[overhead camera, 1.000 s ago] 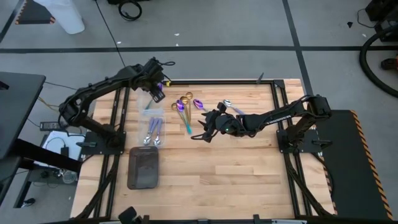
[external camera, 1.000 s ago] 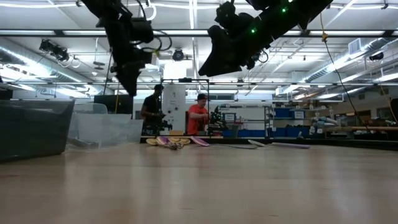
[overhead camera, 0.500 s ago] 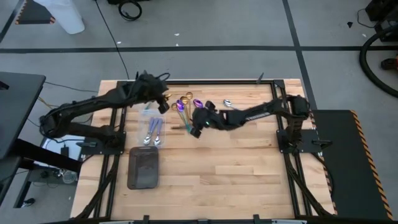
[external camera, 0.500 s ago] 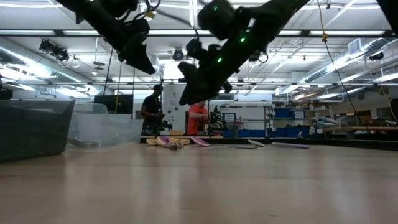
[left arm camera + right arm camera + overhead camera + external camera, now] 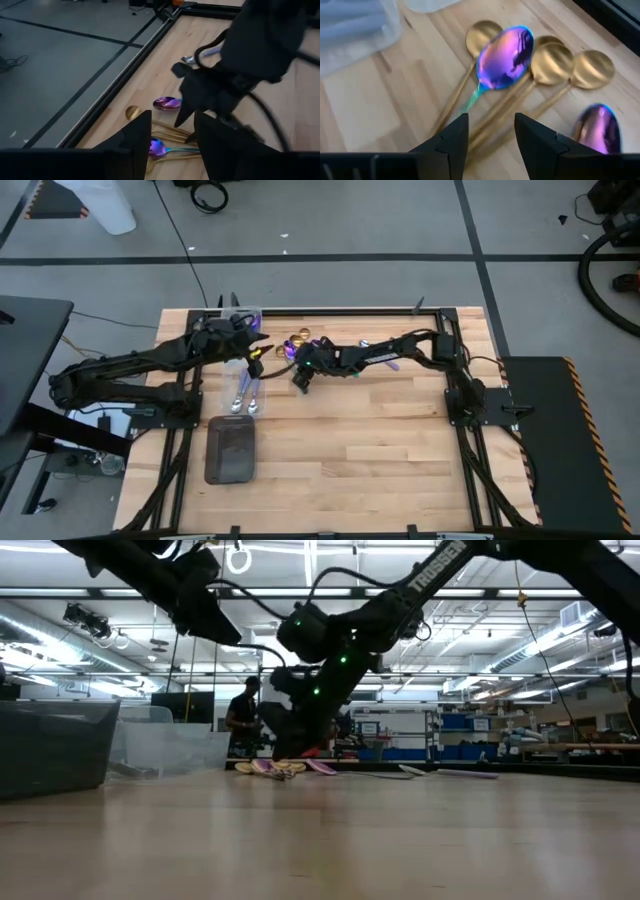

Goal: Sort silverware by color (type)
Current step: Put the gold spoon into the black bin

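While the left hand (image 5: 252, 358) waits open nearby, the right hand (image 5: 489, 135) hangs open right over the purple spoon (image 5: 504, 52), whose teal handle points back between its fingers.

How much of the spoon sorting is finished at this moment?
Two silver spoons already lie in the clear bin. The right pincer, open, hovers over the purple spoon in the mixed pile. Gold spoons remain unsorted. The left pincer, open, hovers nearby.
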`<state>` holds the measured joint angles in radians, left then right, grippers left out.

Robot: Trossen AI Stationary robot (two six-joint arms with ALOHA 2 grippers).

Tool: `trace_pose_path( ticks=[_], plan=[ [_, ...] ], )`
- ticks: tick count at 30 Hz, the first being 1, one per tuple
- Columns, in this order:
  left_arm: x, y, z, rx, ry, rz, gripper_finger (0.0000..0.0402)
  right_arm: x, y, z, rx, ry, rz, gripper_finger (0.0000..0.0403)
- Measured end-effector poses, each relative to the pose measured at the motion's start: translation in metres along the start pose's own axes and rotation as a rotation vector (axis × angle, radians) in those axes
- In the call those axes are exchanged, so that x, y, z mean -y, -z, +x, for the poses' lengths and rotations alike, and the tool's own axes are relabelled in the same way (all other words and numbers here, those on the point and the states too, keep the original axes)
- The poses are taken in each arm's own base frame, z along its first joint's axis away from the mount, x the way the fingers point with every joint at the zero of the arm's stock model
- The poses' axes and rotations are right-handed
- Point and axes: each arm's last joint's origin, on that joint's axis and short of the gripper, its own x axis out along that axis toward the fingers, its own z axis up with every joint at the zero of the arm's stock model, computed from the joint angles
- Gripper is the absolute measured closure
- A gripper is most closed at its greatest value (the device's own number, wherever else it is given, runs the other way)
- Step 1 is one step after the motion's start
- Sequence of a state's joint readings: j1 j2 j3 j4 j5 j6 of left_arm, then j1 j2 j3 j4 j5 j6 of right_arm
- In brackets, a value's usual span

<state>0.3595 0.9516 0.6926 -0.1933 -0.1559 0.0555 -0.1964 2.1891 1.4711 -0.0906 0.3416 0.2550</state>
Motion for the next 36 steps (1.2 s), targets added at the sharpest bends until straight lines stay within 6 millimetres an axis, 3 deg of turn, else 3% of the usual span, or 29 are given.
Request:
trace_pose_path(
  ticks=[4, 10, 22, 36],
  plan=[
    [0.006, 0.001, -0.001, -0.005, 0.027, 0.002, 0.0244, 0.007, 0.005, 0.014, -0.043, 0.020, 0.027, 0.0234],
    [0.012, 0.001, -0.002, -0.012, 0.054, 0.018, 0.0244, 0.014, 0.009, 0.015, -0.120, 0.023, 0.046, 0.0242],
    [0.013, 0.007, -0.002, -0.071, 0.058, 0.018, 0.0244, 0.005, 0.011, -0.004, -0.192, -0.026, -0.011, 0.0342],
    [0.013, 0.009, -0.002, -0.095, 0.058, 0.000, 0.0244, 0.007, 0.010, -0.013, -0.242, -0.060, -0.027, 0.0348]
  ],
)
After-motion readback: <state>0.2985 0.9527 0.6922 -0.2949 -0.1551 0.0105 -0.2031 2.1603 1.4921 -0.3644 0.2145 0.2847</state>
